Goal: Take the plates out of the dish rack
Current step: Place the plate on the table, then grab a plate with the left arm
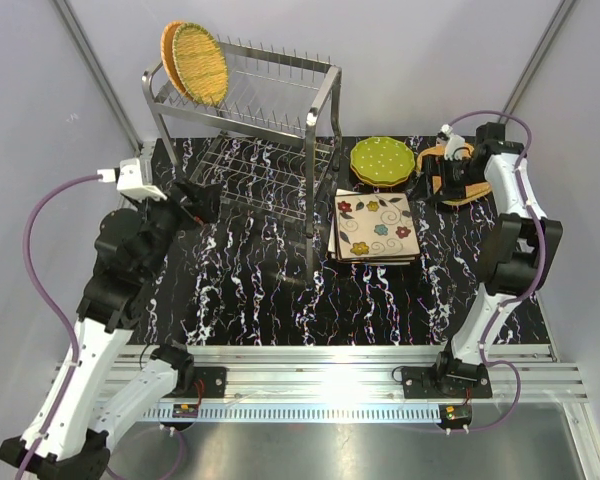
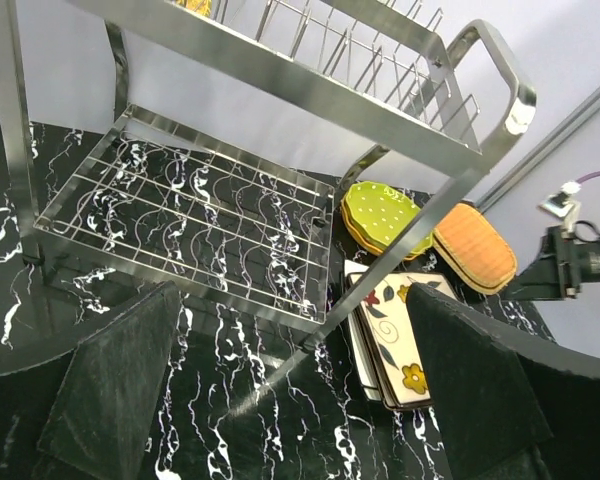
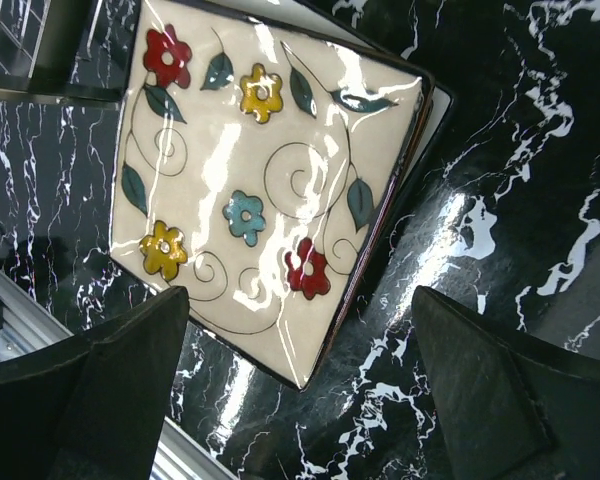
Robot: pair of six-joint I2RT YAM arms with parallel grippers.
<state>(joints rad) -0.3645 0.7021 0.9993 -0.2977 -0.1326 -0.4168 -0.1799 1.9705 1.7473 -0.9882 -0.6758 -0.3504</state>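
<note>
The dish rack (image 1: 230, 111) stands at the back of the table. Two orange-tan wicker plates (image 1: 194, 62) stand upright in its top left prongs. Its lower grid shelf (image 2: 180, 215) holds nothing. Right of the rack lie a stack of green dotted plates (image 1: 382, 160), a stack of square cream flowered plates (image 1: 375, 227) and a wicker plate (image 1: 467, 188). My left gripper (image 1: 202, 200) is open and empty beside the rack's lower left. My right gripper (image 1: 440, 182) is open and empty, low by the wicker plate. In the right wrist view (image 3: 300, 320) it faces the square plate (image 3: 265, 180).
The table top (image 1: 260, 300) is black marble-patterned, with grey walls close on both sides. A metal rail (image 1: 320, 380) runs along the near edge. In the left wrist view the rack's top rail (image 2: 280, 80) is close above my gripper (image 2: 290, 330), and the right arm (image 2: 580, 262) shows at far right.
</note>
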